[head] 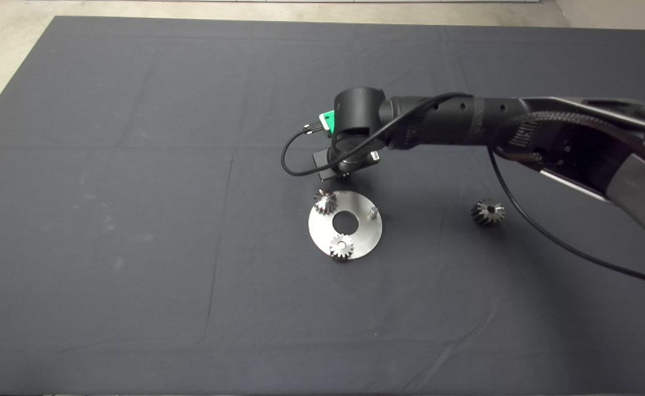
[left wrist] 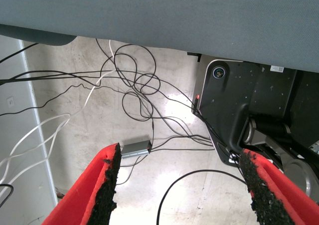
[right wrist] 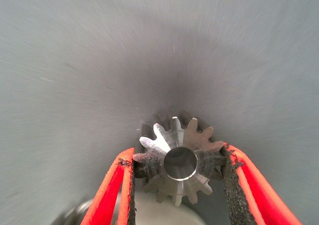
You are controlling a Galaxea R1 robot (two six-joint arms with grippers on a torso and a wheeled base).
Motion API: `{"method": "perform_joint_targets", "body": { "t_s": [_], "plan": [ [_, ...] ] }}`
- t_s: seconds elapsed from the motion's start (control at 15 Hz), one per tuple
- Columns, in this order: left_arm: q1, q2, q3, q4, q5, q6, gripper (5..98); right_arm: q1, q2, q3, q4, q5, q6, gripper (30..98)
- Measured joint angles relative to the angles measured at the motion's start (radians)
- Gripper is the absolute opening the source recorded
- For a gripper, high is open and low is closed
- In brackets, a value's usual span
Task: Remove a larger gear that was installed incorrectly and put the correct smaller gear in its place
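My right gripper (right wrist: 177,154) is shut on a smaller gear (right wrist: 179,162), a shiny steel gear with a centre bore, one red finger on each side. It is held over the mat just past the far edge of the round steel plate (head: 355,236), whose rim shows under the gear in the right wrist view (right wrist: 164,211). In the head view the right wrist (head: 355,129) hides this gear and the fingers. Two more small gears (head: 326,202) (head: 342,247) sit on the plate, and a bare peg (head: 372,212) stands at its right. The larger gear (head: 487,212) lies on the mat to the right.
The right arm (head: 520,129) comes in from the right, with a black cable (head: 548,236) looping over the mat near the larger gear. My left gripper (left wrist: 182,185) is out of the head view, open over the floor, where loose cables (left wrist: 134,85) lie.
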Motion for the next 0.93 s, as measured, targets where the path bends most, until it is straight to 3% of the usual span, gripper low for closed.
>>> {"method": "perform_joint_targets", "body": {
  "t_s": [0.2, 0.53, 0.73, 0.93],
  "plan": [
    [0.000, 0.000, 0.000, 0.000, 0.000, 0.000, 59.7, 0.080, -0.006, 0.020, 0.071, 0.001, 0.009, 35.7],
    [0.000, 0.000, 0.000, 0.000, 0.000, -0.001, 59.7, 0.244, -0.060, 0.061, 0.271, 0.001, 0.015, 35.7],
    [0.000, 0.000, 0.000, 0.000, -0.001, -0.008, 59.7, 0.285, -0.150, 0.192, 0.388, -0.002, 0.015, 35.7],
    [0.000, 0.000, 0.000, 0.000, -0.019, -0.022, 59.7, 0.285, -0.225, 0.304, 0.463, -0.004, 0.019, 35.5]
  ]
}}
